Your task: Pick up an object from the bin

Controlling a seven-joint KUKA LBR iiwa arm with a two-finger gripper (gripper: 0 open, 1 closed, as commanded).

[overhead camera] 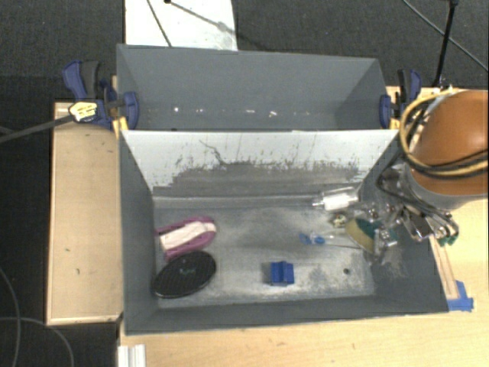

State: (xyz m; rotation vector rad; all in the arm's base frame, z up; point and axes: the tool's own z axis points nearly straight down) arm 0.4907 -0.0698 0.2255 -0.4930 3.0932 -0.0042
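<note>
Plainly, the gripper (pixel 376 243) is set low at the bin's (pixel 141 228) right end beside a yellowish scrap (pixel 356 232) (how far it is opened cannot be told), which could be nudged against the wall and missed.

Wrist: round orange cover (pixel 452 132), glossy, with black and yellow cables (pixel 415 131) looped around it. Below that, my end effector (pixel 380 245): grey metal brackets, dark hardware, small green bits on the sides.
</note>
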